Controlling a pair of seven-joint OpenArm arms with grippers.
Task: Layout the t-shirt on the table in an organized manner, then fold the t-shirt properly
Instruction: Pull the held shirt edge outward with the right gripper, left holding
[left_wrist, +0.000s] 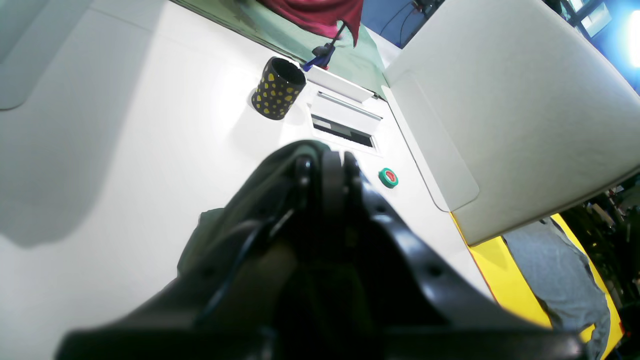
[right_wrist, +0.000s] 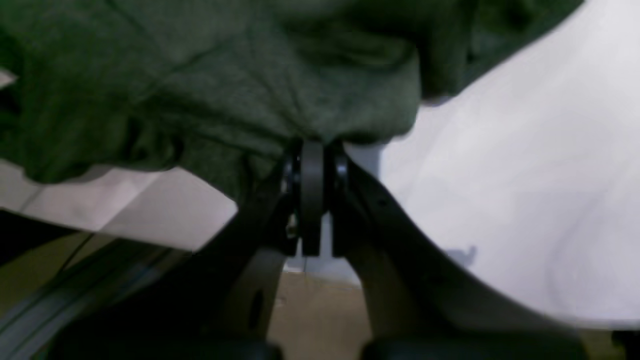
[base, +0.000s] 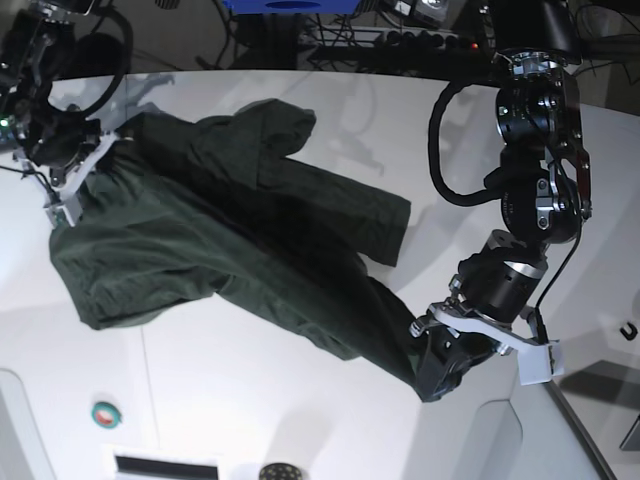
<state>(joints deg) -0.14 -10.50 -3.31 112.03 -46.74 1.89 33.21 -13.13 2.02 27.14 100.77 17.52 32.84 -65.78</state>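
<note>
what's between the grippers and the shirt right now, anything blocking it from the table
Nothing visible. Both grippers are already shut on the t-shirt: the right gripper pinches one edge, the left gripper another. The cloth stretches between them over bare table; the cup and green button sit clear.

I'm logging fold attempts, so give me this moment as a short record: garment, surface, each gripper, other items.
garment: dark green t-shirt, wrinkled, stretched between both arms
surface: white table
left gripper: shut on the t-shirt's edge
right gripper: shut on the t-shirt's edge
other items: black cup with yellow spots, green and red button
</note>
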